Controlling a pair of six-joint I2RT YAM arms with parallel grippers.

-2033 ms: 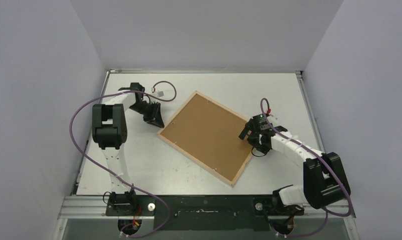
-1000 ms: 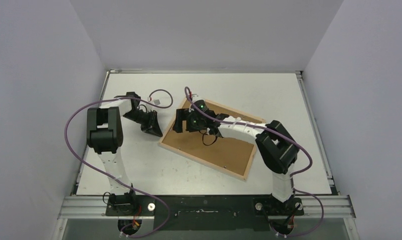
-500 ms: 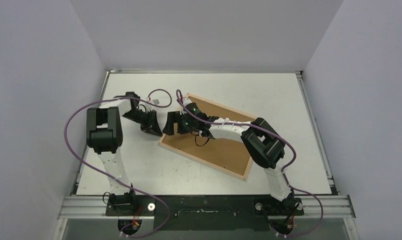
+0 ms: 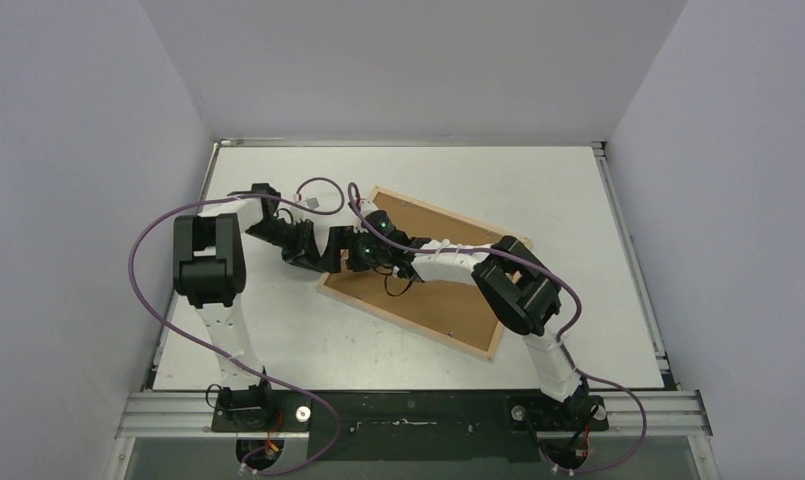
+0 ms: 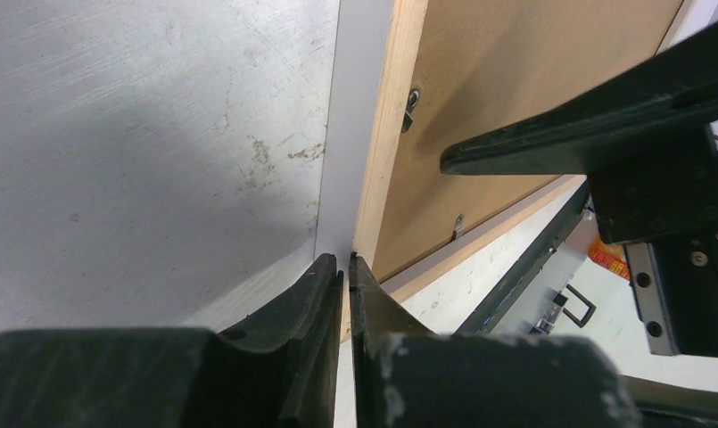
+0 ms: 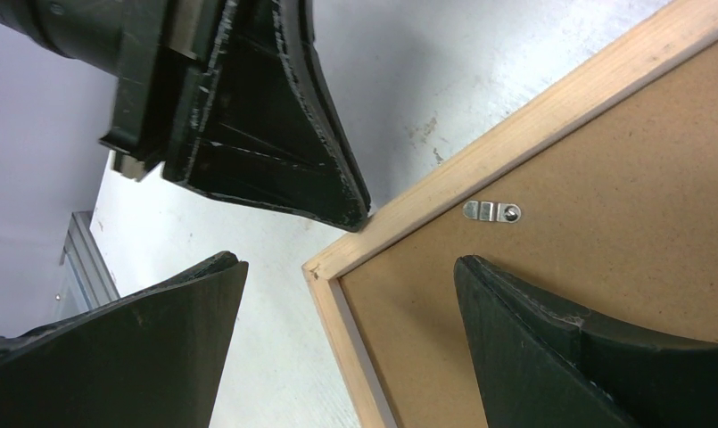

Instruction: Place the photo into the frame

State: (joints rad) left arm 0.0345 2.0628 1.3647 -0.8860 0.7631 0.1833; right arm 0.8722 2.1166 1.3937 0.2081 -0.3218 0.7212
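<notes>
- While it sits at about 9 o'clock from the surface's centre, the left hand is clenched, with its fingertips pressed together at the outer edge of the frame. I cannot tell whether it pinches anything.
- A plain pale strip runs along that edge into the fingertips. It may be the photo's white margin, but that is unsure, and no printed side shows anywhere.
- The right hand is released and spread wide, holding nothing. It straddles the frame's corner, one finger over the backing panel, the other over the bare surface.
- The frame lies face down mid-surface, its long sides skewed roughly from 10 toward 4 o'clock. The brown panel is uppermost, with a small metal clip just inside the slat.
- Judgement: for a clean grip, the right hand should close on the wooden slat alone, clear of the clip. The left hand should brace so the frame cannot swivel.
</notes>
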